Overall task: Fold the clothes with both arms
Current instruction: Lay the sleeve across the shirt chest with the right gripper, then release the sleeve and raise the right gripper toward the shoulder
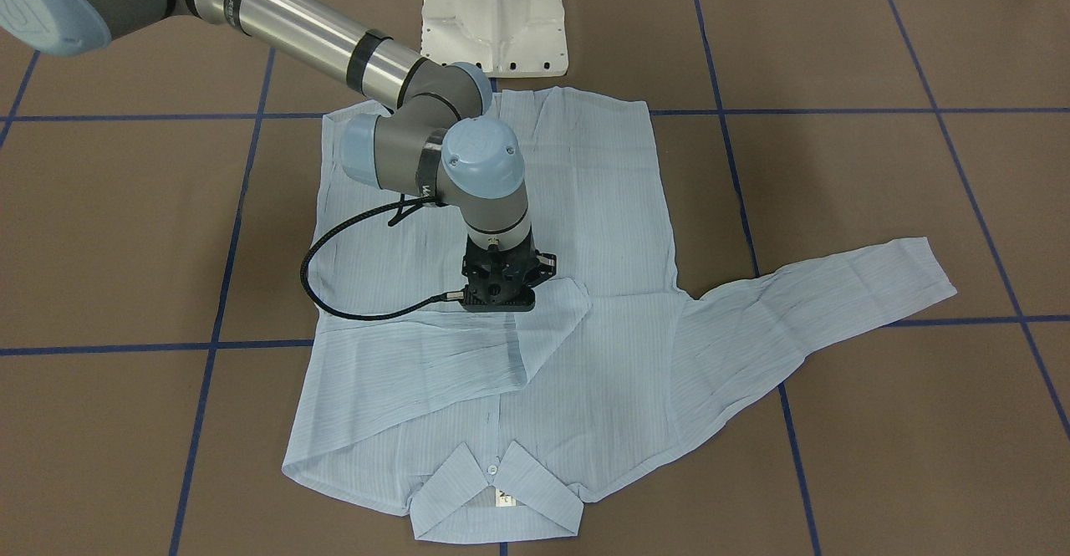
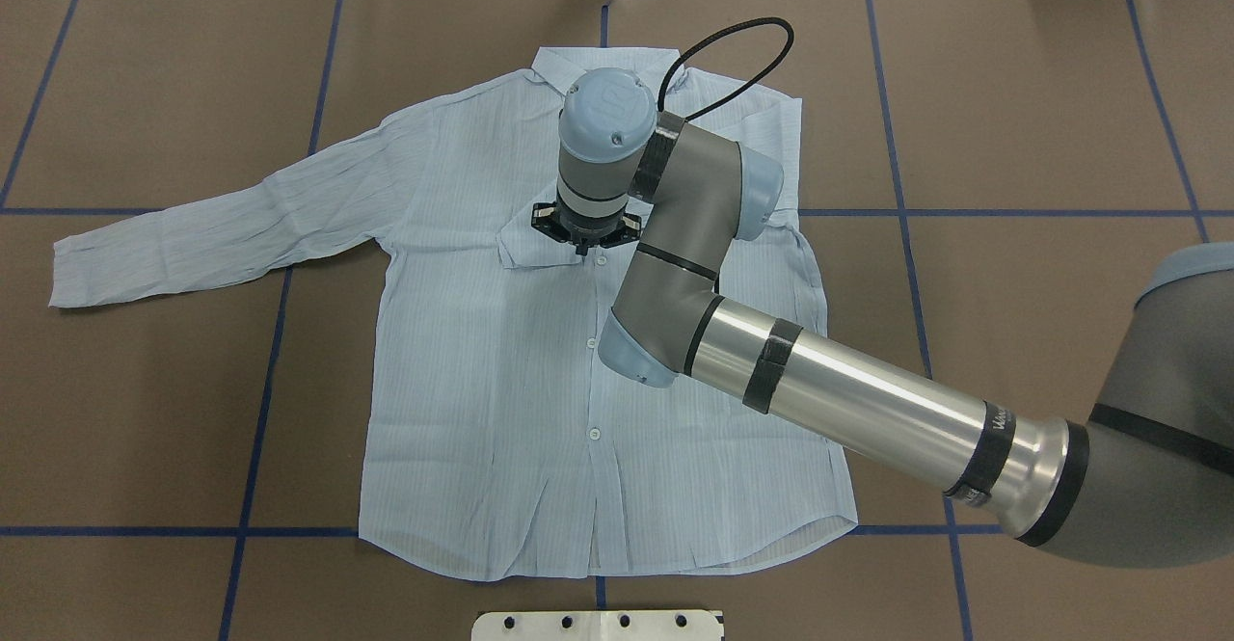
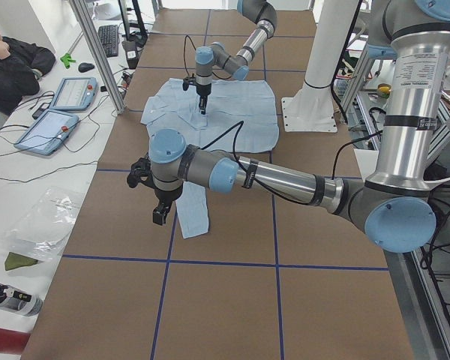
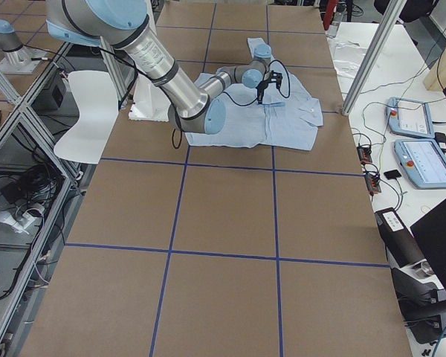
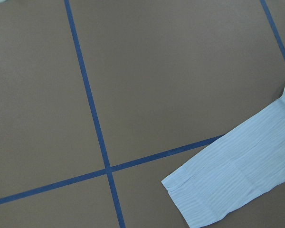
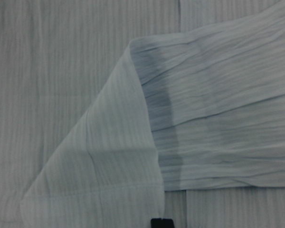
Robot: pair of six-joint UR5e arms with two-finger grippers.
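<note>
The light-blue striped shirt [image 2: 501, 381] lies flat and buttoned on the brown table, collar [image 1: 493, 489] away from the robot. One sleeve [image 1: 418, 364] is folded across the chest, and its cuff [image 6: 104, 166] lies on the shirt front. The other sleeve [image 2: 212, 236] stretches out sideways; its cuff shows in the left wrist view [image 5: 228, 185]. My right gripper [image 2: 583, 248] is right at the folded cuff, pointing down. It looks shut, with nothing visibly in it. My left gripper [image 3: 159, 216] hangs over the outstretched cuff; I cannot tell whether it is open.
The white pedestal base [image 1: 493, 17] stands just behind the shirt's hem. Blue tape lines [image 5: 92, 118] cross the brown table. Beside the table, a seated person [image 3: 7, 60] and two tablets [image 3: 49, 127] are on a white bench.
</note>
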